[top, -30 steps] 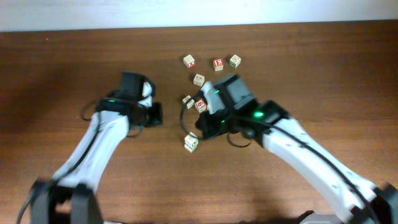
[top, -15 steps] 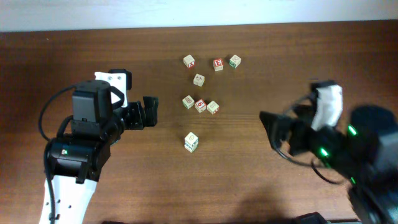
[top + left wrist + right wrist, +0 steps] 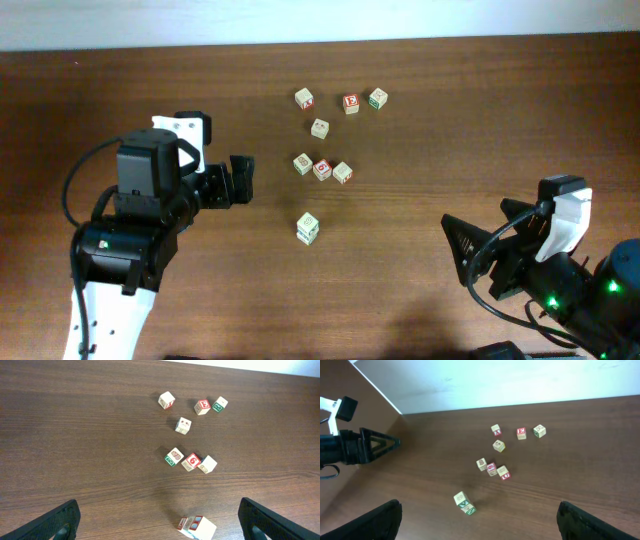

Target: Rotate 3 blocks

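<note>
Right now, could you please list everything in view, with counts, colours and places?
Far row of small wooden alphabet cubes: three, pale with red or green faces, far side.
Single cube: one, pale, just nearer than the row.
Middle cluster: three cubes, pale, centre one red-faced, mid-table.
Near pair: two cubes, pale, touching, closest to robot.
Dark wooden table: one, brown.
Left gripper: one, black fingers open, empty.
Right gripper: one, black fingers open, empty.

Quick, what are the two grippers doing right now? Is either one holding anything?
Left gripper: open, holding nothing.
Right gripper: open, holding nothing.
</note>
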Robot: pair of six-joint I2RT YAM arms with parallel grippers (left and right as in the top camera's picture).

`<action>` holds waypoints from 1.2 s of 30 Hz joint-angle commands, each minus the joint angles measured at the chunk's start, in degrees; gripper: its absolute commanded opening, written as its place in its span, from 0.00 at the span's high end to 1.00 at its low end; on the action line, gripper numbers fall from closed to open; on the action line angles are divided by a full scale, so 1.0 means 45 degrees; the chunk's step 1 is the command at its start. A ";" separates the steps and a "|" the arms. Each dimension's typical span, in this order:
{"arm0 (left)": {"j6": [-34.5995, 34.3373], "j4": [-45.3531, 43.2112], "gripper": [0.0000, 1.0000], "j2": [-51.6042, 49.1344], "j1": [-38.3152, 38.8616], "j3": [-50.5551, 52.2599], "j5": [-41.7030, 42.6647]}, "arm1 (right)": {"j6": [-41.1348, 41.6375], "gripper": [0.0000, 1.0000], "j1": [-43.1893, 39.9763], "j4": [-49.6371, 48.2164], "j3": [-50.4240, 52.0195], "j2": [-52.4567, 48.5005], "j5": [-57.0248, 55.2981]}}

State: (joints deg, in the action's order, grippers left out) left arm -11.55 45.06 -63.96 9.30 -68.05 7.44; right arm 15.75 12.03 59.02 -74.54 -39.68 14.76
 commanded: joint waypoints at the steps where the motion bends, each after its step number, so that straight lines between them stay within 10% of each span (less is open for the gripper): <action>1: 0.0214 0.0019 0.01 0.0068 -0.0024 -0.0102 -0.0092 | -0.0165 0.02 -0.0107 0.0034 -0.0102 -0.0058 -0.1739; 10: 0.0214 0.0019 0.01 0.0063 -0.0024 -0.0102 -0.0097 | -0.5557 0.02 -0.1603 -0.5707 0.5969 0.2297 -0.0918; 17: 0.0214 0.0019 0.01 0.0068 -0.0024 -0.0102 -0.0092 | -0.5736 0.02 -0.1681 -1.1118 1.2109 0.5236 -0.0661; 36: 0.0214 0.0019 0.01 0.0068 -0.0024 -0.0102 -0.0092 | -0.5741 0.02 -0.0928 -1.2808 1.6495 0.8777 -0.0515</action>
State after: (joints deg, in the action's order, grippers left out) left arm -11.53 45.23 -63.96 9.30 -68.05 7.42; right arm -9.72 7.57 2.46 -0.89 -0.91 11.77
